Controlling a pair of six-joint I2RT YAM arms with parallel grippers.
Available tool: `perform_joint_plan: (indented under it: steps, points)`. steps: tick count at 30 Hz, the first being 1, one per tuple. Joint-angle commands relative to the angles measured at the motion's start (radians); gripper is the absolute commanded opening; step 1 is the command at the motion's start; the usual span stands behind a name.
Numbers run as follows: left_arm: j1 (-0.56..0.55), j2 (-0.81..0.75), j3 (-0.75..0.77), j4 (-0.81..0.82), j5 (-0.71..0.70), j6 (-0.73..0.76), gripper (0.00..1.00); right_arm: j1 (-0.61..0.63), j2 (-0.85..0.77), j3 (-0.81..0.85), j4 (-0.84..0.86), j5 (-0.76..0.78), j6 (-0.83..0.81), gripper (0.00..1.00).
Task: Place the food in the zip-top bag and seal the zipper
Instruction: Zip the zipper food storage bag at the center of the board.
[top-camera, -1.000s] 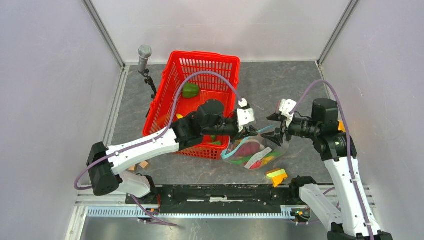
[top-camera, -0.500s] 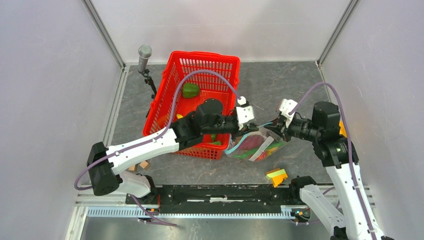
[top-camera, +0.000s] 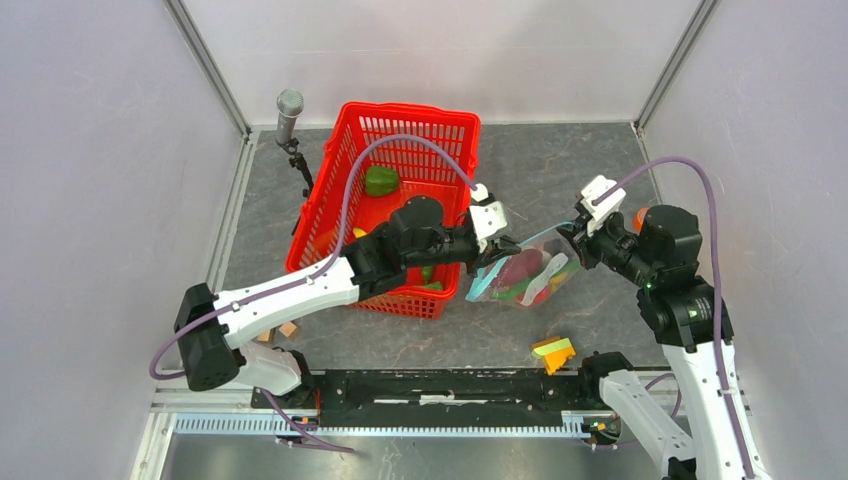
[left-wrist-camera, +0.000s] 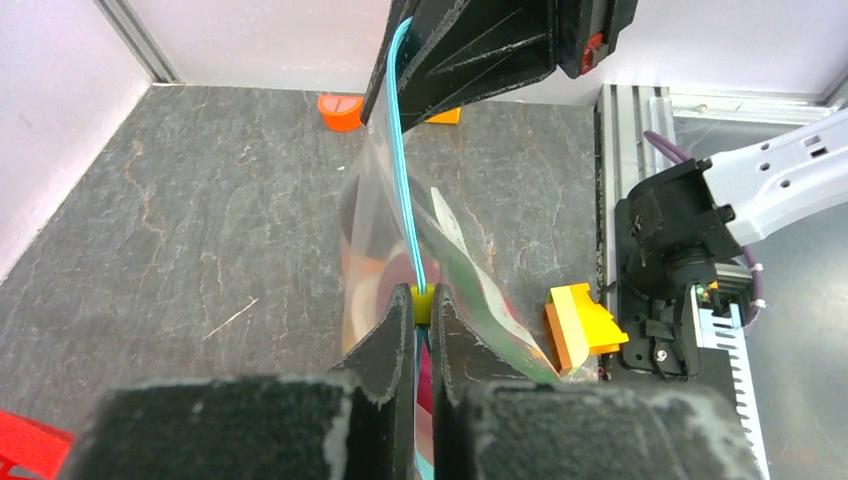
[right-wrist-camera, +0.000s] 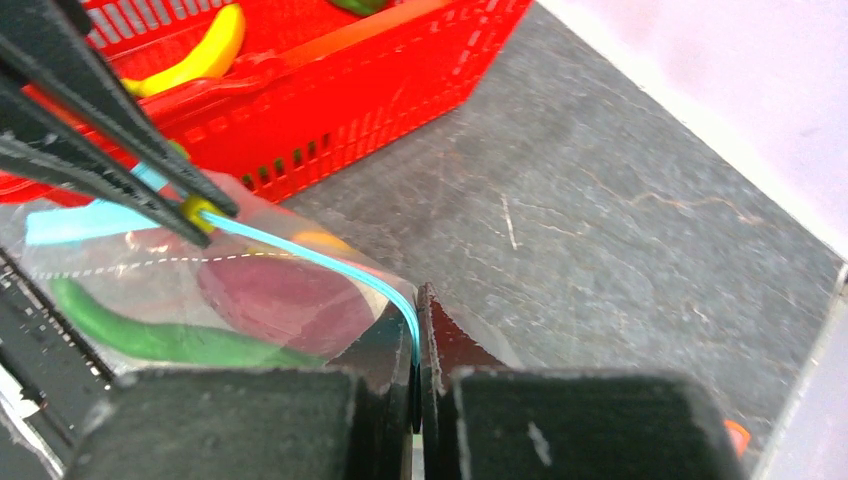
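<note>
So since a second ago the right gripper (top-camera: 575, 235) has pulled back to the right, and its jaws, wide apart then, are now pinching the right end of the light blue zipper (top-camera: 535, 242). The left gripper (top-camera: 495, 258) is clamping the other end, right at the small yellow slider (left-wrist-camera: 422, 301). The clear zip-top bag (top-camera: 525, 280) was held up by just the left gripper and is now hanging stretched between the two (can't tell if its bottom is touching down). Food (right-wrist-camera: 280, 295) is sitting inside it: a dark red piece and a long green one. A green pepper (top-camera: 380, 181) and a banana (right-wrist-camera: 200, 55) are lying in the red basket (top-camera: 400, 125) just beside the bag.
</note>
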Motion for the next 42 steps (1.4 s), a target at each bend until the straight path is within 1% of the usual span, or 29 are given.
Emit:
perform_joint_plan:
  steps: [1,3,5,8,9,11,12,14,15,17,19,21,24,27,28,29,31,32,33,34,36,37,38,42]
  points:
    - [-0.007,0.032,0.074,-0.001,0.093,-0.089,0.05,-0.015,-0.028,0.06,0.074,0.284,0.039,0.0]
    - [-0.014,0.073,0.138,-0.044,0.108,-0.093,0.05,-0.015,-0.033,0.07,0.073,0.318,0.042,0.0]
    - [-0.018,0.104,0.177,-0.057,0.106,-0.1,0.06,-0.015,-0.037,0.074,0.072,0.32,0.044,0.0]
    - [-0.017,0.116,0.196,-0.109,0.08,-0.102,0.07,-0.015,-0.037,0.063,0.079,0.346,0.045,0.0]
    - [-0.017,0.113,0.192,-0.119,0.065,-0.1,0.04,-0.014,-0.031,0.061,0.07,0.328,0.034,0.0]
    - [-0.017,0.105,0.182,-0.128,0.011,-0.082,0.02,-0.016,-0.01,0.072,0.014,0.207,-0.021,0.0]
    - [-0.017,0.102,0.184,-0.14,-0.005,-0.071,0.02,-0.015,-0.006,0.07,-0.003,0.138,-0.047,0.04]
    - [-0.016,0.108,0.209,-0.176,-0.032,-0.036,0.02,-0.016,-0.01,0.053,-0.045,0.018,-0.125,0.34]
    - [-0.015,0.115,0.23,-0.2,-0.029,-0.013,0.02,-0.015,-0.012,0.048,-0.068,-0.026,-0.166,0.51]
    - [-0.011,0.138,0.28,-0.244,0.017,0.028,0.02,-0.015,-0.021,0.035,-0.073,-0.091,-0.216,0.72]
    - [-0.01,0.171,0.339,-0.289,0.065,0.064,0.02,-0.015,-0.028,0.02,-0.06,-0.142,-0.252,0.79]
    - [-0.01,0.211,0.403,-0.335,0.085,0.086,0.02,-0.015,-0.021,-0.003,-0.054,-0.158,-0.285,0.79]
    - [-0.008,0.255,0.459,-0.365,0.098,0.099,0.02,-0.015,-0.003,-0.047,-0.074,-0.183,-0.343,0.79]
    - [-0.006,0.269,0.461,-0.377,0.094,0.114,0.02,-0.014,0.005,-0.078,-0.07,-0.227,-0.371,0.74]
    - [-0.006,0.272,0.459,-0.383,0.097,0.119,0.02,-0.015,0.003,-0.083,-0.065,-0.24,-0.379,0.69]
    - [-0.006,0.273,0.459,-0.389,0.101,0.124,0.02,-0.015,-0.001,-0.089,-0.054,-0.244,-0.379,0.63]
    - [-0.007,0.272,0.453,-0.393,0.097,0.131,0.02,-0.014,-0.007,-0.095,-0.048,-0.251,-0.385,0.56]
    - [-0.005,0.269,0.447,-0.391,0.093,0.133,0.02,-0.015,-0.008,-0.095,-0.046,-0.249,-0.386,0.5]
    - [-0.004,0.266,0.441,-0.387,0.092,0.132,0.02,-0.014,-0.012,-0.095,-0.039,-0.241,-0.381,0.42]
    - [-0.005,0.263,0.434,-0.382,0.088,0.133,0.02,-0.014,-0.017,-0.098,-0.036,-0.232,-0.378,0.3]
    - [-0.005,0.26,0.425,-0.377,0.081,0.133,0.02,-0.014,-0.028,-0.104,-0.021,-0.202,-0.359,0.1]
    - [-0.004,0.257,0.421,-0.375,0.075,0.134,0.02,-0.015,-0.036,-0.109,-0.003,-0.179,-0.338,0.04]
    - [-0.004,0.253,0.414,-0.371,0.069,0.133,0.02,-0.015,-0.043,-0.116,0.006,-0.155,-0.324,0.0]
    - [-0.004,0.228,0.371,-0.336,0.047,0.118,0.02,-0.015,-0.052,-0.115,0.031,-0.056,-0.27,0.0]
